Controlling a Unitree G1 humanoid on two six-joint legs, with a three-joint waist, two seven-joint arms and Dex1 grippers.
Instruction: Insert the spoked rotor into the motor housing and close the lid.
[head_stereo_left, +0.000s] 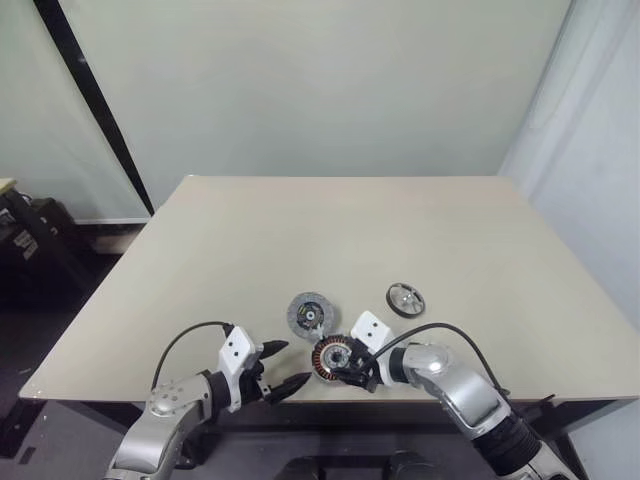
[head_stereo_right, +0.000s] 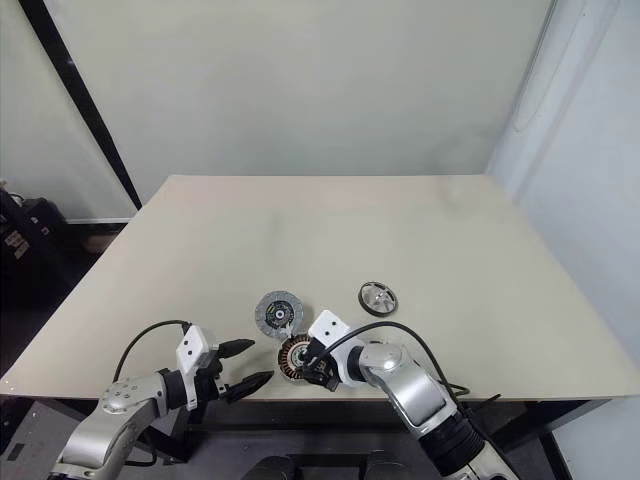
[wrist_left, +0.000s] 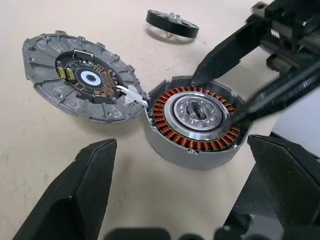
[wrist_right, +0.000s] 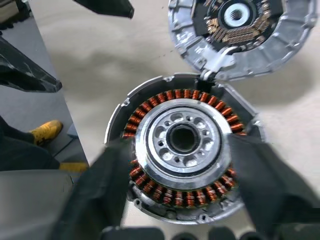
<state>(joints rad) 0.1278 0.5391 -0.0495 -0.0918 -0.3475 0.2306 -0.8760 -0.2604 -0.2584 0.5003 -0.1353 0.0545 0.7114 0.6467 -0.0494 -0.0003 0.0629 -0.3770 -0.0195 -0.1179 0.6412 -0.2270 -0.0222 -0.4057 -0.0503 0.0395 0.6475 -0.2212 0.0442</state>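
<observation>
With the right gripper (head_stereo_left: 349, 372) fingers open over the motor housing (head_stereo_left: 332, 357) and left gripper (head_stereo_left: 285, 371) fingers wide, a nudge could push it off the tabletop (head_stereo_left: 330, 240) edge.

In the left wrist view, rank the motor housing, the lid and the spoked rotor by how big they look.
1. Motor housing and lid: near equal across, so no ranking between them.
2. Spoked rotor: clearly smallest, though it lies farthest from the camera, which shrinks it further.

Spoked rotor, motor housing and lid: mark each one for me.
spoked rotor (head_stereo_left: 405, 299), left eye view, its spoked face.
motor housing (wrist_left: 196, 113), left wrist view, silver centre inside the copper windings.
lid (wrist_left: 82, 79), left wrist view, dark inner face.
</observation>
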